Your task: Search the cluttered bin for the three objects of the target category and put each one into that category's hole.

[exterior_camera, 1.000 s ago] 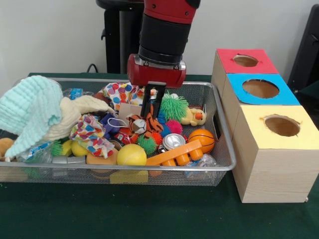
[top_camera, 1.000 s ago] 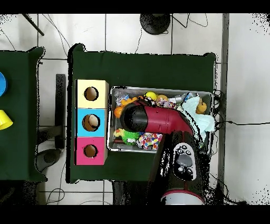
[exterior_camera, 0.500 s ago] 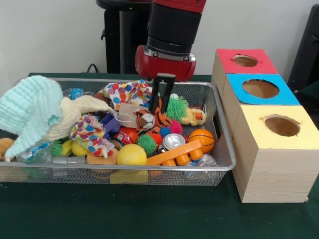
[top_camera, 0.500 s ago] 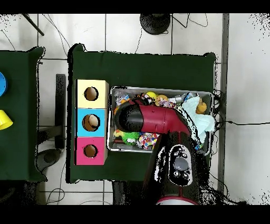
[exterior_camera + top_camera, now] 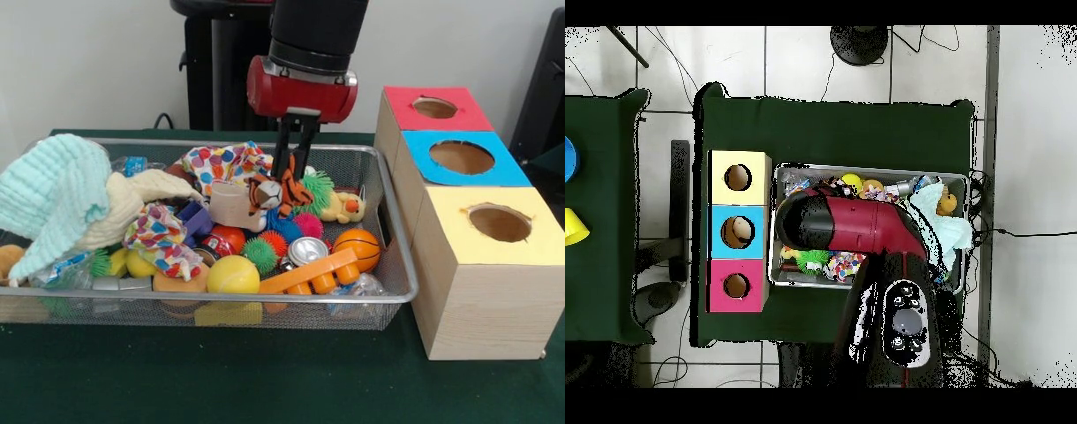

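Observation:
In the front view my gripper (image 5: 290,173) is shut on the orange-black striped tiger plush (image 5: 277,193) and holds it just above the clutter in the wire mesh bin (image 5: 399,231). The yellow duck plush (image 5: 343,208) lies in the bin to the right of the tiger, by a green spiky ball. A tan furry thing (image 5: 8,258) shows at the bin's left end, partly under a mint cloth. The red-topped box (image 5: 459,117) with its round hole (image 5: 434,108) stands at the far right. In the overhead view the arm (image 5: 855,225) hides the gripper and the tiger; the red-topped box (image 5: 736,303) is left of the bin (image 5: 865,168).
A blue-topped box (image 5: 503,170) and a yellow-topped box (image 5: 459,234) stand in a row in front of the red one. The bin also holds a mint cloth (image 5: 53,199), patterned cloths, a small basketball (image 5: 357,248), a yellow ball (image 5: 233,275), a can, an orange plastic piece and spiky balls.
My gripper has risen and moved right in the front view, lifting the tiger plush out of the clutter. In the overhead view the arm has shifted toward the boxes.

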Robot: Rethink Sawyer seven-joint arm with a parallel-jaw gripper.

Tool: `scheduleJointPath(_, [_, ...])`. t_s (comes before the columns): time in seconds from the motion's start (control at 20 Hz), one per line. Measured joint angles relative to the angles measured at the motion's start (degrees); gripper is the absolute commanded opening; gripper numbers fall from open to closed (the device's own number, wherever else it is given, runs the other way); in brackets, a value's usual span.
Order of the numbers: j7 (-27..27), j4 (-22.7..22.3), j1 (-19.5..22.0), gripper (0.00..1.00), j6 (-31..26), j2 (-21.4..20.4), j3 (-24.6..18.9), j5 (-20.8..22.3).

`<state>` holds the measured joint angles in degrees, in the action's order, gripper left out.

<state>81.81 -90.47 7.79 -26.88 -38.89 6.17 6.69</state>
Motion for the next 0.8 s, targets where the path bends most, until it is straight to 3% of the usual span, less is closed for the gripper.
scheduleJointPath(0.8, [0.0,-0.3,-1.1,0.00,-2.9,-3.4,0.3,-0.8])
